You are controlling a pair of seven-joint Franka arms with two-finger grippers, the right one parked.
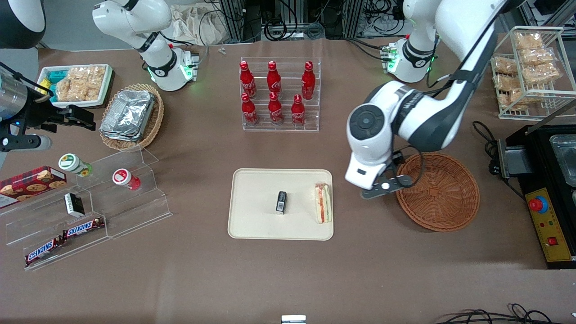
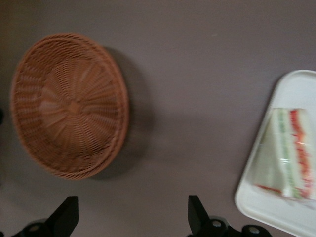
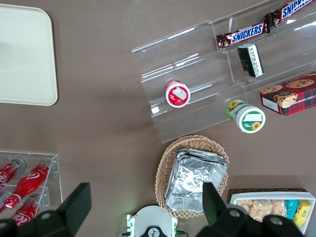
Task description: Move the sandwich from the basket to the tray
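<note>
Resting on its side inside the flat cream-beige rectangular tray, close to the rim that faces the working arm's end of the counter, the triangular white-bread sandwich with its red and green filling already lies where the task wants it. The round reddish-brown woven wicker basket holds nothing, and it sits well apart from the tray on the bare brown counter. The left arm's hand hangs above the strip of counter between tray and basket, near the basket's rim, with its two dark fingers spread wide and nothing between them, as the wrist view shows plainly. By my reading the placing step is done and the release made, so the work is at its close. What is left is only for the arm to lift clear and draw away, and that calls for keeping the spread fingers high enough to miss the basket's rim and the sandwich. A small dark box also lies near the tray's middle, apart from the sandwich.
</note>
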